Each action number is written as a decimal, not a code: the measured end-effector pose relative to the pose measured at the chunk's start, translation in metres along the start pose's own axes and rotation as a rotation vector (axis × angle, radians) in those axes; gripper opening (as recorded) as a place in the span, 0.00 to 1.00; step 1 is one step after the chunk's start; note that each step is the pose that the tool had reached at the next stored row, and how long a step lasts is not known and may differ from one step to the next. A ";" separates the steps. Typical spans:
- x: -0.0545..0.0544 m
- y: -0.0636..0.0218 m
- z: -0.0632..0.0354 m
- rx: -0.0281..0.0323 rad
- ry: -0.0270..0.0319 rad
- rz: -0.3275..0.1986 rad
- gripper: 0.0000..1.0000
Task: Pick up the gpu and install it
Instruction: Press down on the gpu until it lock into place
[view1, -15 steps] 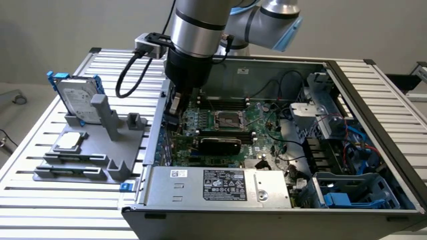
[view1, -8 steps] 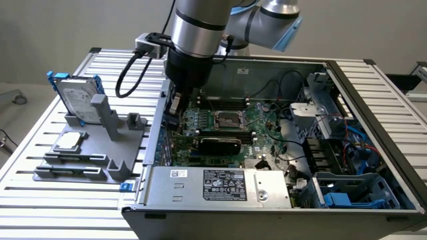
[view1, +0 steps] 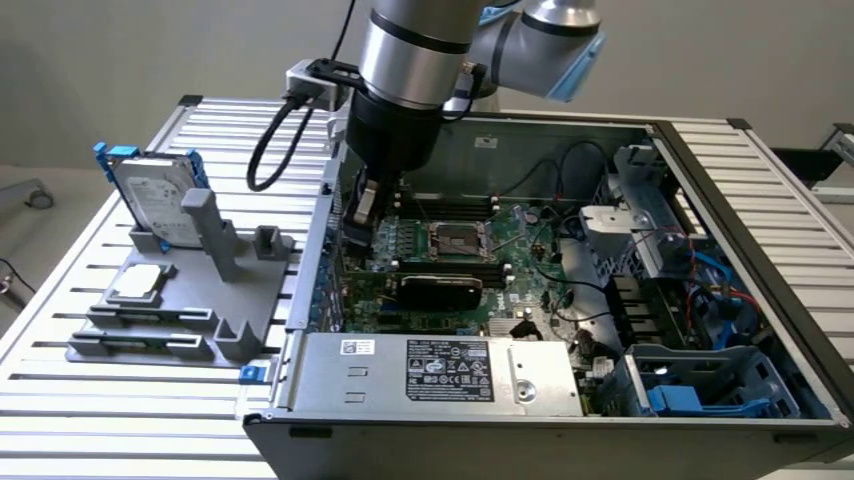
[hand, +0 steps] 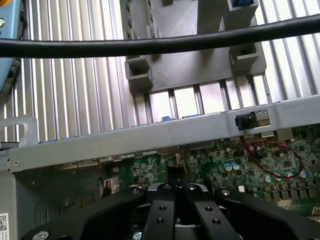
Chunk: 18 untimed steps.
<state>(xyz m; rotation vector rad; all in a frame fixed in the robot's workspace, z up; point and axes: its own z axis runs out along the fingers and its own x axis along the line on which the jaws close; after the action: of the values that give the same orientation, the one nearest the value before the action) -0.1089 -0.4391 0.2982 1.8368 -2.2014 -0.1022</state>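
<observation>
The gpu (view1: 435, 289), a card with a black rounded shroud, stands on edge on the green motherboard (view1: 527, 275) inside the open computer case, just in front of the CPU socket (view1: 454, 238). My gripper (view1: 362, 236) hangs inside the case near its wall on the exterior view's left, above the board and behind and to the left of the gpu, apart from it. In the wrist view my gripper (hand: 176, 189) is shut, its black fingers (hand: 161, 210) pressed together with nothing visible between them, over the motherboard (hand: 260, 160) next to the case's grey wall (hand: 150, 135).
A silver hard drive in a blue frame (view1: 154, 192) stands on a grey fixture (view1: 174, 300) to the exterior view's left of the case. The labelled power-supply box (view1: 441, 370) fills the case's front. Drive cages and cables (view1: 667, 290) crowd the right side. A black cable (hand: 150, 46) crosses the wrist view.
</observation>
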 end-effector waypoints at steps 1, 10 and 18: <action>0.000 -0.0018 -0.0005 0.0006 -0.0003 0.000 0.11; -0.003 -0.0183 -0.0048 0.0358 -0.0122 -0.004 0.11; -0.003 -0.0273 -0.0070 0.0918 -0.0356 -0.013 0.11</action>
<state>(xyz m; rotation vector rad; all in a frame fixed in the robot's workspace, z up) -0.0805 -0.4404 0.2982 1.9117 -2.2537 -0.0372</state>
